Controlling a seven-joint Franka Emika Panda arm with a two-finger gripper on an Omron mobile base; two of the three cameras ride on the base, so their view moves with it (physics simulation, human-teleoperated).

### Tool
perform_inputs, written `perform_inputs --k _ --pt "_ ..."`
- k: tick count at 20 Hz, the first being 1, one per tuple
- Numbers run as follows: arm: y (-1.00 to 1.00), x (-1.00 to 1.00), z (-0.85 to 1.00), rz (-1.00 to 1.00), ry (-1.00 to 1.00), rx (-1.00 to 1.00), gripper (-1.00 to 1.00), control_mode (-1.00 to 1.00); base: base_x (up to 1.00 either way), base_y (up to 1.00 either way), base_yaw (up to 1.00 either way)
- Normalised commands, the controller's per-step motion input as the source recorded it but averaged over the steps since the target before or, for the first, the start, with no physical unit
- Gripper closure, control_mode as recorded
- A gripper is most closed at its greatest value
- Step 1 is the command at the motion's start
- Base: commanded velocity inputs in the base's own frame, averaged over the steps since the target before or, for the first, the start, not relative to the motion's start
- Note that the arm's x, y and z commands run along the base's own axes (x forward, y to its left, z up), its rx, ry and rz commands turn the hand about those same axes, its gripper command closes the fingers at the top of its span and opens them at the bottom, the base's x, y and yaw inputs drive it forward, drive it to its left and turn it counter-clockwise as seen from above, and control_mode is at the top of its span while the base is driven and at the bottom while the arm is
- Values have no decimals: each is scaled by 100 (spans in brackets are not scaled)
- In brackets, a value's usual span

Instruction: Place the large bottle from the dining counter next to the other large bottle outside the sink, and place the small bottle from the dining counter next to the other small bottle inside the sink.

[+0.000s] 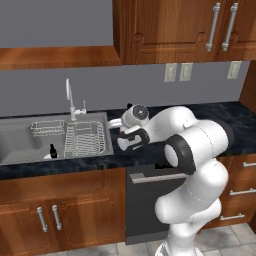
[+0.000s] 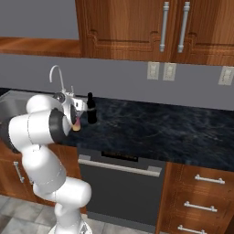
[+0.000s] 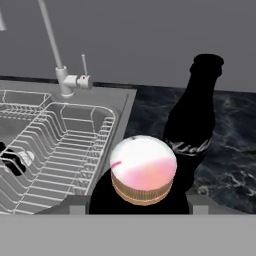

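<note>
My gripper [image 3: 139,202] is shut on the large bottle [image 3: 143,170], a dark bottle with a pink-and-white cap on a tan ring. Its cap points up at the hand camera. Just behind it and to the right, the other large bottle [image 3: 192,130], all black, stands upright on the dark counter beside the sink. From the right base view the held bottle [image 2: 77,123] hangs at the gripper [image 2: 75,119], close in front of the black bottle [image 2: 91,109]. A small dark bottle [image 1: 52,150] stands inside the sink [image 1: 20,140], and its edge shows as the small bottle [image 3: 11,161].
A wire dish rack [image 1: 85,137] lies in the sink's right half, next to the held bottle. The faucet [image 1: 70,100] rises behind it. Dark marble counter [image 2: 155,128] runs to the right, with wall cabinets above and a dishwasher [image 2: 119,183] below.
</note>
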Motion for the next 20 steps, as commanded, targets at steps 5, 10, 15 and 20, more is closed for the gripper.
perform_inputs --k 5,10,15,20 --pt "5 2 -34 0 0 -3 100 -100 0 0 0" --pt "6 0 -36 0 0 -5 100 -100 0 0 0" --pt "13 0 -35 0 -1 -7 100 -100 0 0 0" --pt "17 0 -33 0 -2 -7 100 -100 0 0 0"
